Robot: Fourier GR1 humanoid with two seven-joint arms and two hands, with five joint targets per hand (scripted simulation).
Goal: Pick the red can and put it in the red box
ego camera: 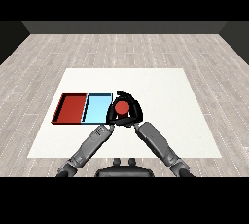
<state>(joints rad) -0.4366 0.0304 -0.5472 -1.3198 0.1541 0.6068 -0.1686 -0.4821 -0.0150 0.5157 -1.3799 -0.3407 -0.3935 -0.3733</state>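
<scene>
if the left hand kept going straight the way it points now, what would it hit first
Most likely the red can. The left hand points up and right, right beside the can, with the right hand curled round it from the other side. Depth is hard to judge here.

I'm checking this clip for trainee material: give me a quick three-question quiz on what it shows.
1. True or false: the red can lies in the red tray.
2. Which tray is nearer the can: A red, B light blue?
3. Which hand curls round the can?

Key: 1 false, it is beside the trays, in a hand. 2 B. 3 The right hand; the left hand touches it too.
</scene>
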